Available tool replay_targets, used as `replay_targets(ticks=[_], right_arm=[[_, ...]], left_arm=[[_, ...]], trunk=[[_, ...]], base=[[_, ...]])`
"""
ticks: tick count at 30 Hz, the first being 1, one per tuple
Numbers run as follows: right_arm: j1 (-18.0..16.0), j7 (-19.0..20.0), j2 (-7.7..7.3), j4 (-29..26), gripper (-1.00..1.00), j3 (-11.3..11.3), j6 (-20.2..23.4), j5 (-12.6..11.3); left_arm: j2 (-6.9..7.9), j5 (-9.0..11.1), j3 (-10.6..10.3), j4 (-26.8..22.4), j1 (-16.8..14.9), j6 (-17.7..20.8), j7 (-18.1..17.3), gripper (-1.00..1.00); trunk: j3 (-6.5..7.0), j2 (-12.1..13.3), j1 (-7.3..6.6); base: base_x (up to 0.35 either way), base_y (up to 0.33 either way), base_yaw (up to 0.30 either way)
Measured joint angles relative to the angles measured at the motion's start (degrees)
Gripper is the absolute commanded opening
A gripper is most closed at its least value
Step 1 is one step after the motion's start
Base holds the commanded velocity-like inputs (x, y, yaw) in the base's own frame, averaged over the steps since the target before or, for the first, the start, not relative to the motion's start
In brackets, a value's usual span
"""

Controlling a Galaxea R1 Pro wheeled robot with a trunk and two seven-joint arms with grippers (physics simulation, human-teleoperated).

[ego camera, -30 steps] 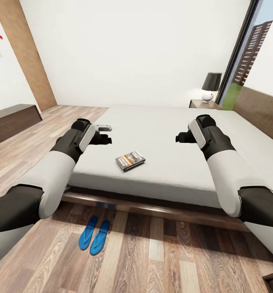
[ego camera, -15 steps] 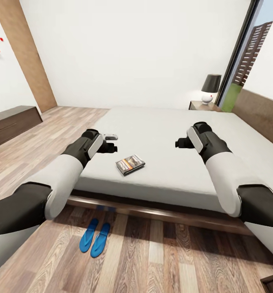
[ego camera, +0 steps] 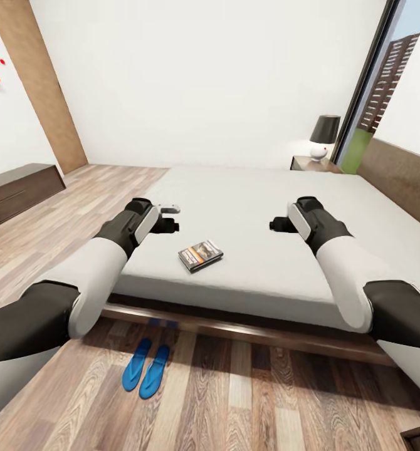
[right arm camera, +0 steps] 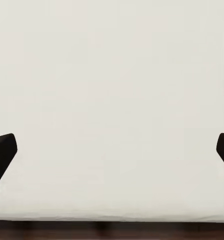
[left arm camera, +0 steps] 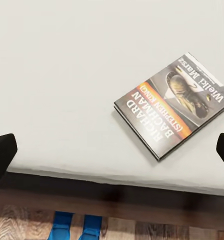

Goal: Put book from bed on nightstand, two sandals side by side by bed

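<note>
Hovering over bed (ego camera: 266, 207), both grippers parted, empty; sandals (left arm camera: 74, 226) half cut off.

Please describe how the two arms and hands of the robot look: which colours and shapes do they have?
Both arms look alike: a black upper section, a smooth rounded white forearm, then a black wrist with a light grey panel. The left hand and right hand are small, black and blocky. In the left wrist view, the fingertips appear as dark rounded shapes. No cables or markings are visible.
</note>
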Motion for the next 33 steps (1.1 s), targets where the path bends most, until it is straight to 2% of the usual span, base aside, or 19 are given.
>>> replay_targets(ticks=[1, 5, 11, 21, 25, 30, 33], right_arm=[[0.0, 0.02, -0.02, -2.59, 1.0, -0.01, 1.48, -0.03], [0.04, 0.11, -0.04, -6.14, 1.0, -0.06, 3.6, -0.21], [0.09, 0.14, 0.03, -6.27, 1.0, -0.04, 3.73, -0.3], [0.09, 0.14, 0.05, -6.29, 1.0, -0.09, 3.85, -0.21], [0.09, 0.14, 0.05, -6.28, 1.0, -0.09, 3.85, -0.21], [0.1, 0.14, 0.09, -6.28, 1.0, -0.09, 3.87, -0.23], [0.1, 0.11, 0.09, -6.28, 1.0, -0.09, 3.87, -0.24]], left_arm=[[-0.06, 0.04, 0.04, -0.03, -0.02, 0.0, -0.01, 1.0], [-0.49, 0.15, 0.08, 0.07, -0.03, -0.59, 0.06, 1.0], [-0.52, 0.16, 0.09, 0.08, 0.02, -0.85, 0.06, 1.0], [-0.25, 0.27, 0.11, 0.25, 0.05, -0.88, 0.06, 1.0], [0.04, 0.29, 0.18, 1.77, 0.05, -1.43, 0.07, 1.0], [-0.05, 0.29, 0.14, 5.25, 0.06, -5.05, 0.12, 1.0], [-0.11, 0.3, 0.1, 8.07, 0.13, -8.78, 0.13, 1.0]], trunk=[[0.0, 0.0, 0.0], [0.01, 0.0, -0.01], [0.1, 0.01, 0.0], [0.11, 0.01, 0.0], [0.11, 0.01, 0.0], [0.1, 0.01, 0.0], [0.1, 0.01, 0.02]], base=[[0.269, -0.07, 0.0], [0.302, -0.124, -0.106], [0.319, -0.155, -0.146], [0.319, -0.137, -0.004], [0.319, -0.121, 0.0], [0.273, -0.094, 0.0], [0.102, -0.034, 0.0]])
